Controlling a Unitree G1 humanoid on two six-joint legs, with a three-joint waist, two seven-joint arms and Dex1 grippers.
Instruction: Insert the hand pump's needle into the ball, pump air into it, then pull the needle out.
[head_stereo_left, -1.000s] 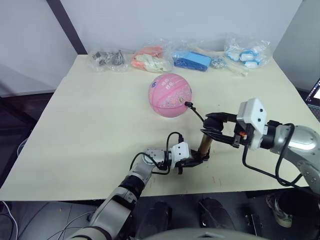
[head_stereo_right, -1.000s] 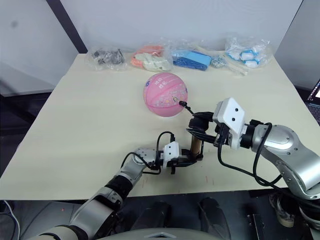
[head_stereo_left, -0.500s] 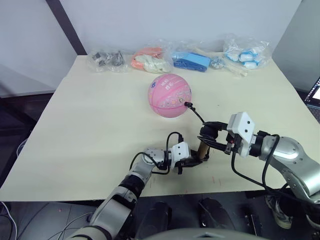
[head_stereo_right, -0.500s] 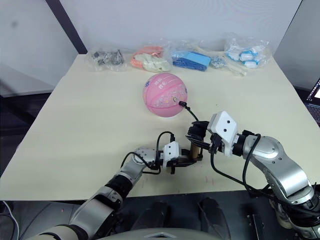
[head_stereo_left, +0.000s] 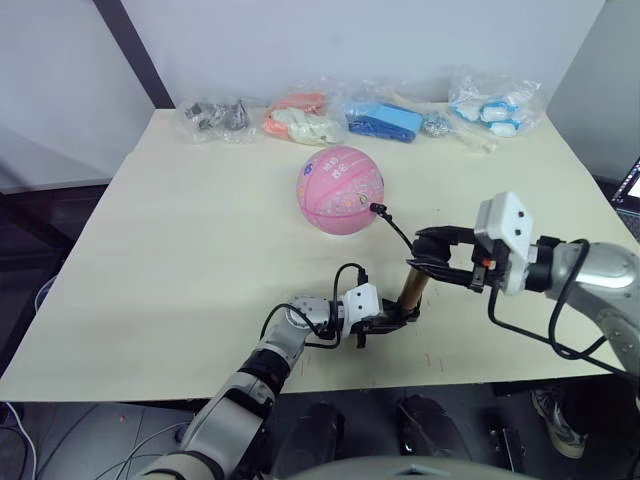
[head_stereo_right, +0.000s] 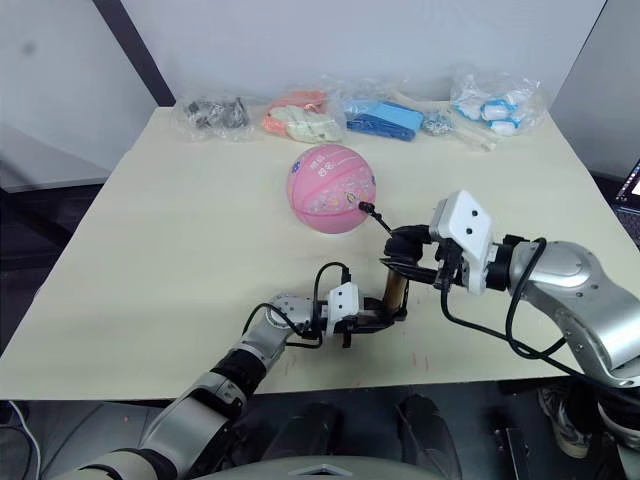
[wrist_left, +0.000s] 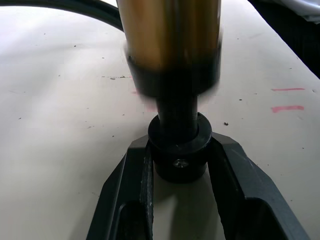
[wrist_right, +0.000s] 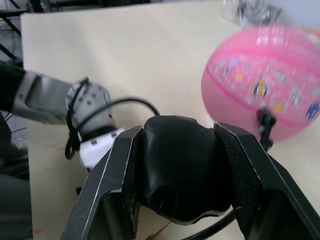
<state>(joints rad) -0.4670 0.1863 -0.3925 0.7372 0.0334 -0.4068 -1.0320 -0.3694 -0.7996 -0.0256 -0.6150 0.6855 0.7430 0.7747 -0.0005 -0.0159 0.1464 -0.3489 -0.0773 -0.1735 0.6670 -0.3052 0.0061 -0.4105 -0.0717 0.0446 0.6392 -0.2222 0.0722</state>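
Pump (head_stereo_left: 411, 292) upright (near table's front edge (head_stereo_left: 300, 385))

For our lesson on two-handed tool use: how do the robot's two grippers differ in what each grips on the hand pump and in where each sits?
The left gripper clamps the hand pump's black base, low at the table. The right gripper clamps the black handle on top, raised above the table. Both are shut on the same upright pump.

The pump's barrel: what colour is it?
Gold-bronze, with black ends; the barrel shows best in the left wrist view.
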